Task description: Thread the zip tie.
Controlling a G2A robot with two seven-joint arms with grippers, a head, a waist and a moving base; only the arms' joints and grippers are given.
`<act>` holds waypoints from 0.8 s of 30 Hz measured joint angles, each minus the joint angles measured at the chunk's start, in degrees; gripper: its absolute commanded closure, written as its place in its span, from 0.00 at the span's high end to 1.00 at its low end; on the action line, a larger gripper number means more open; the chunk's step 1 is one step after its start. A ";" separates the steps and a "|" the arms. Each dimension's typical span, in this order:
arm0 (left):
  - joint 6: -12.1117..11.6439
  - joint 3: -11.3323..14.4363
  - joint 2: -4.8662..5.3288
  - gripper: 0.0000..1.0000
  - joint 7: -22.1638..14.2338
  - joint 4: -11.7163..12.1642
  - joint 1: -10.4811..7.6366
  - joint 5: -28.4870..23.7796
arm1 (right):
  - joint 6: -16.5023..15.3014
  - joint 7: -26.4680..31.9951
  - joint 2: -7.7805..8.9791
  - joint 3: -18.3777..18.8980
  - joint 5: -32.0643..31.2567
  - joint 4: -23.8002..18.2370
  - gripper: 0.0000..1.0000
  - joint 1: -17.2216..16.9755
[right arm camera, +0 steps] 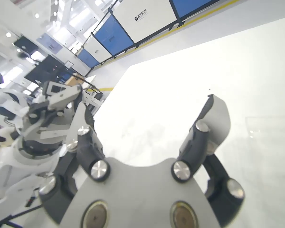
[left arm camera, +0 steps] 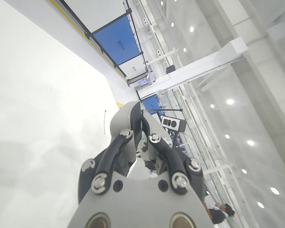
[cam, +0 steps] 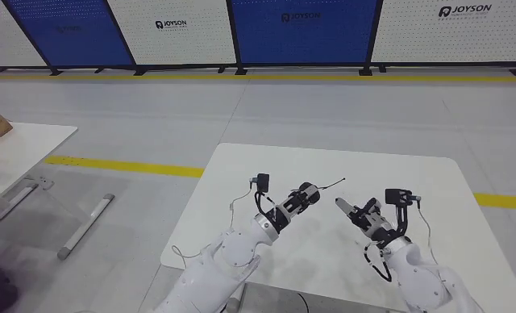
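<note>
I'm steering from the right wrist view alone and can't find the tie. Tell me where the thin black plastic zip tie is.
Observer: The thin black plastic zip tie is pinched in the shut left gripper, above the white table.
Operator: Give me its free end relative to my gripper.
Observer: In the top view the tie runs straight out from the left gripper, and its free end lies a little farther across the table than the open right gripper, with a clear gap between them.
</note>
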 measured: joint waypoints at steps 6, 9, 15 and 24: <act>0.18 -0.93 0.25 0.00 -0.81 -0.92 0.52 0.16 | -2.94 1.73 0.43 0.09 -6.56 1.27 1.00 1.72; 0.18 -0.91 0.25 0.00 -0.79 -0.90 0.51 0.16 | -2.88 1.66 0.42 0.09 -6.20 1.25 1.00 1.68; 0.46 -0.56 0.17 0.00 -1.60 -1.13 0.61 -1.16 | -4.17 -0.88 0.34 -0.80 -7.46 1.61 1.00 1.29; 0.65 -0.56 0.16 0.00 -2.24 -1.23 0.32 -1.61 | -6.88 0.12 0.40 -1.87 -8.64 2.63 1.00 1.85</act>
